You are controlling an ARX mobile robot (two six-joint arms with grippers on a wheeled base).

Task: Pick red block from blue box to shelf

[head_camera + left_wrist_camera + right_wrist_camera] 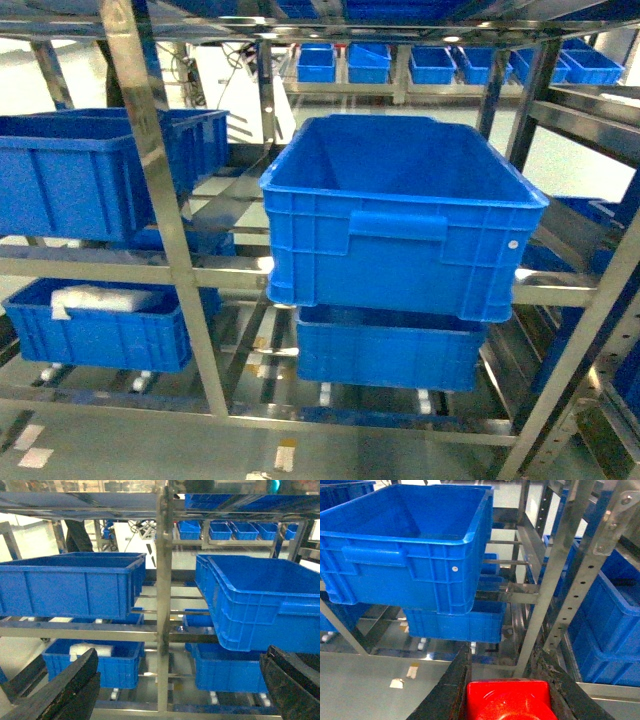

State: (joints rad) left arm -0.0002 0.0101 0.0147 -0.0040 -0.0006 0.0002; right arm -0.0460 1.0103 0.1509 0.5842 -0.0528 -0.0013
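**Steel rack loaded with blue crates**

The shelf (165,245), a shiny stainless-steel rack with angled uprights and horizontal rails, fills the head view. At the centre, a large bright blue ribbed crate (400,215) sits on the middle tier, open and tilted toward the camera, its front edge overhanging the rail. Directly under it, at 6 o'clock, a second blue crate (390,345) rests on the lower roller tracks. At 9 o'clock another blue crate (95,170) stands on the middle tier; at 8 o'clock a lower crate (100,325) holds a white bundle (100,297). At 12 o'clock, a row of small blue bins (430,65) lines a rack farther back. Grey floor (120,440) lies beneath.
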